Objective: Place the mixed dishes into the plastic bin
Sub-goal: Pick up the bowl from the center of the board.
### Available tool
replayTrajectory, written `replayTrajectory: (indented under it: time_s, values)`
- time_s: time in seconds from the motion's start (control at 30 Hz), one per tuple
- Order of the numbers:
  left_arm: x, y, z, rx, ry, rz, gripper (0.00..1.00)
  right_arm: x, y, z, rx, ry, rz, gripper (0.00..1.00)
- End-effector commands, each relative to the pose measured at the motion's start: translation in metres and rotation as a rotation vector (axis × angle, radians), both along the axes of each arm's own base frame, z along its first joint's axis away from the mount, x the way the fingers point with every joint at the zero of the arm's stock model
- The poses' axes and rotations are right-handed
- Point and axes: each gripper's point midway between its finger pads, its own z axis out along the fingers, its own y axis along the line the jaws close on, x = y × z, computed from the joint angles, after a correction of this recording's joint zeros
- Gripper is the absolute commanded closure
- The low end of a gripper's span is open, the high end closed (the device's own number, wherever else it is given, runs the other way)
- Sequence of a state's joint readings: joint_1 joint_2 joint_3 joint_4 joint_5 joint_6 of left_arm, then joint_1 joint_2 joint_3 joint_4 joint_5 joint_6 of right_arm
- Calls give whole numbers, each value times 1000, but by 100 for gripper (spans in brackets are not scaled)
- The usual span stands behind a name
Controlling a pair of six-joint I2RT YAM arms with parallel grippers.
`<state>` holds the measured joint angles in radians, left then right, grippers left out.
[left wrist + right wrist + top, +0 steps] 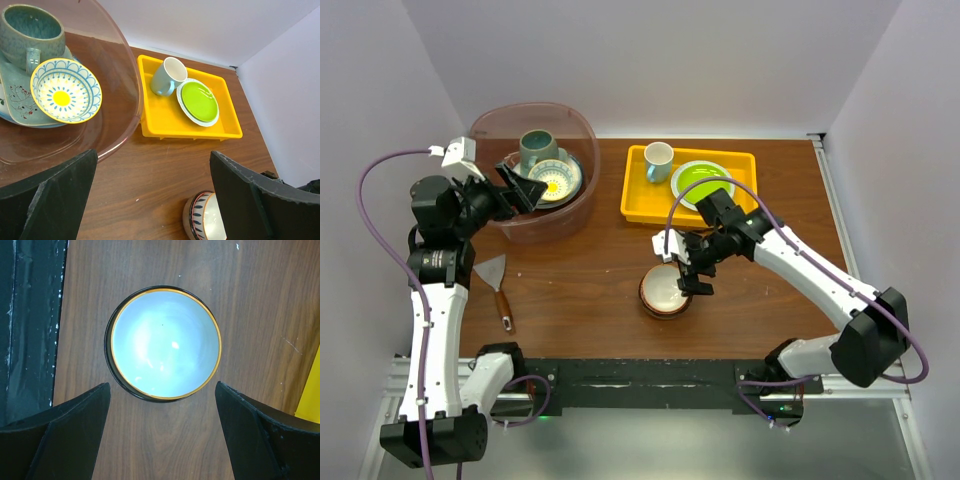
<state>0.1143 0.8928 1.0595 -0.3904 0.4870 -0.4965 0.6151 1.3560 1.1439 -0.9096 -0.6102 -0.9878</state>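
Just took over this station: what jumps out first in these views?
The bright yellow tray at the back right stands out, holding a lime-green plate. Left of it, the translucent plastic bin holds a teal mug and a yellow-centred bowl. The right tool hangs open over a gold-rimmed bowl at mid-table.

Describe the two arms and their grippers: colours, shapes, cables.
The left arm and right arm both have white tubular links joined by black cylindrical joints. A purple cable loops loosely along each arm. The left gripper and right gripper are black, each with two broad, matte, wedge-shaped fingers.
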Motion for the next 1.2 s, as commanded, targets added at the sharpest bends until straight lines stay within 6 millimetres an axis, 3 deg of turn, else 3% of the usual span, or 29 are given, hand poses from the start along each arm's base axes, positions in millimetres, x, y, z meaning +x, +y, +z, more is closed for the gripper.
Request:
replayTrajectory:
  time_s: [0.0, 1.17]
  values:
    - [-4, -5, 4, 1, -19, -22, 0, 5, 3, -4, -10, -17, 0, 11]
    - [-4, -4, 5, 1, -19, -22, 0, 7, 5, -14, -44, -30, 11, 10]
